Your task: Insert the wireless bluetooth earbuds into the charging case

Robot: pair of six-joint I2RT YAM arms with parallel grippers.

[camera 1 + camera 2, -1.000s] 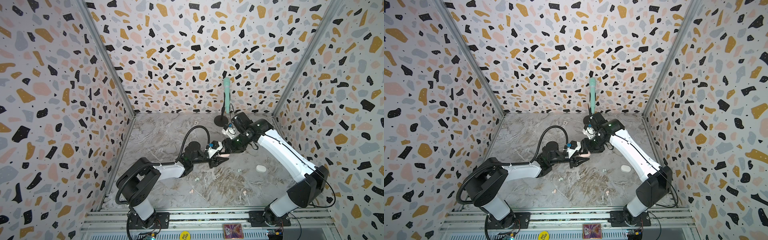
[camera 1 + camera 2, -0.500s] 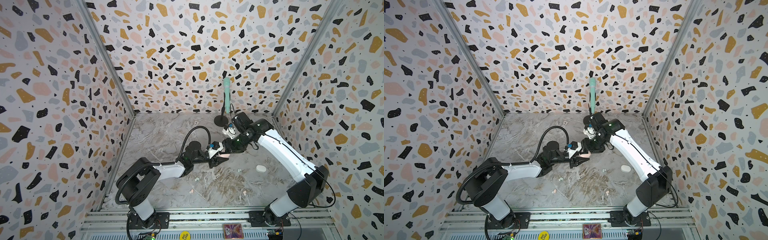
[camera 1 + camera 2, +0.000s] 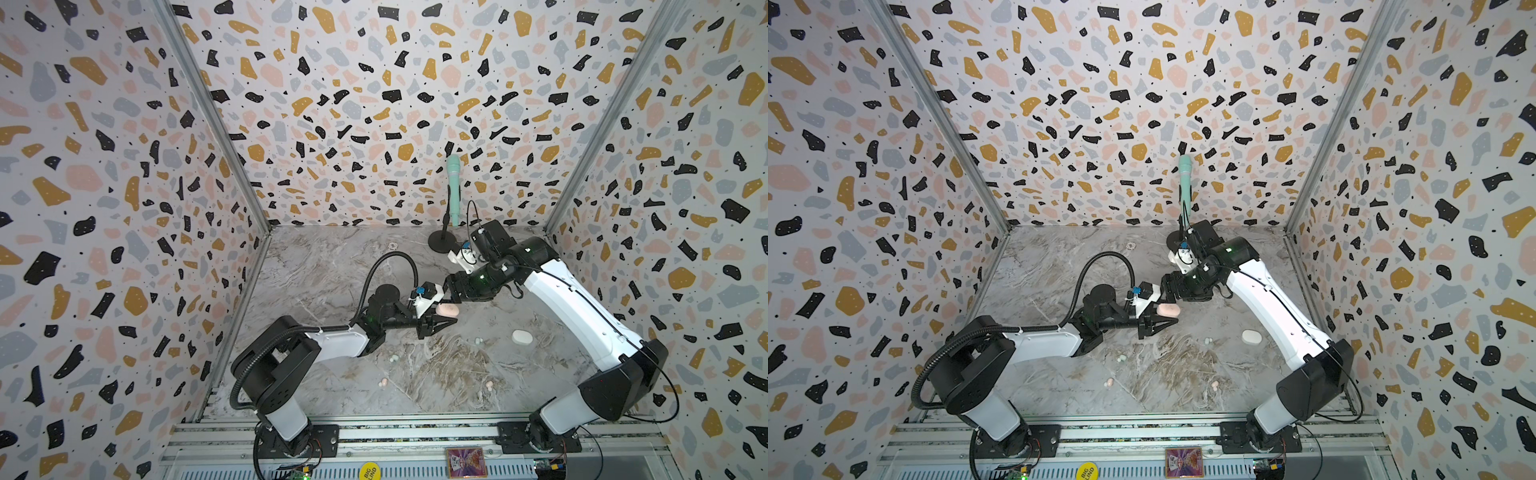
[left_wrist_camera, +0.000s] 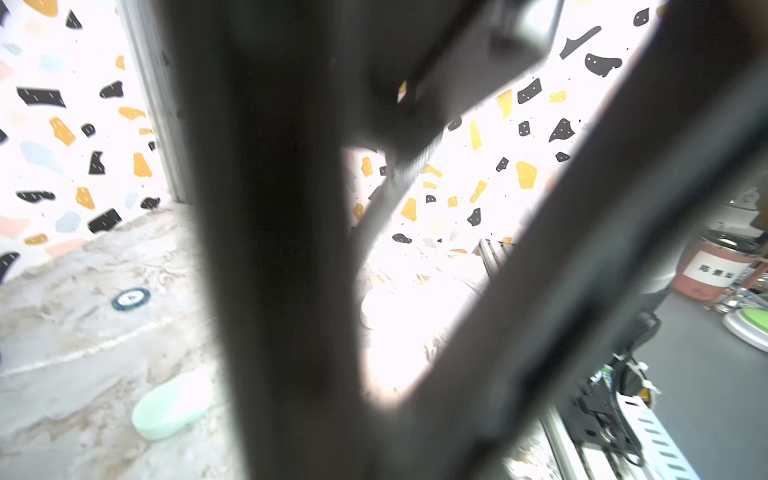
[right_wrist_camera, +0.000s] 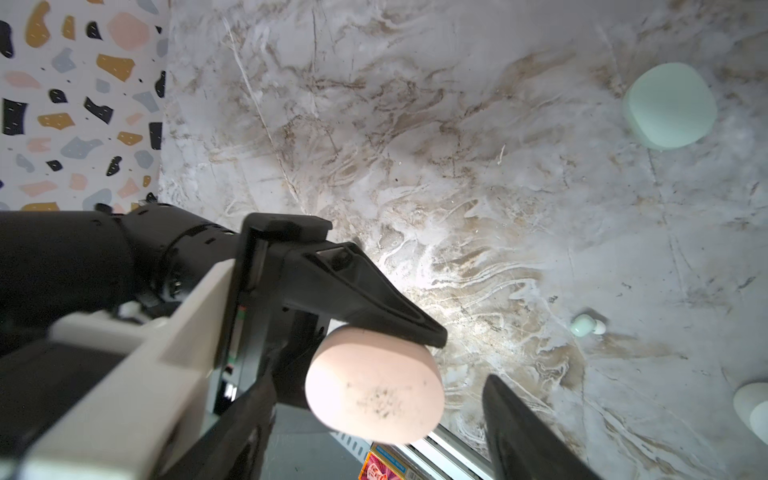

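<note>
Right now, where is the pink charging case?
Mid-scene in both top views, the pink charging case is clamped by the left gripper, beside the right gripper.

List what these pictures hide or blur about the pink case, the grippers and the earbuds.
- Right wrist view: the pink case shows no seam, so open or closed is unclear; the left gripper covers part of it.
- Right gripper: one finger runs off that view's edge.
- Left wrist view: blurred dark fingers and glare fill the middle.
- Both top views: earbuds too small to tell orientation.
</note>
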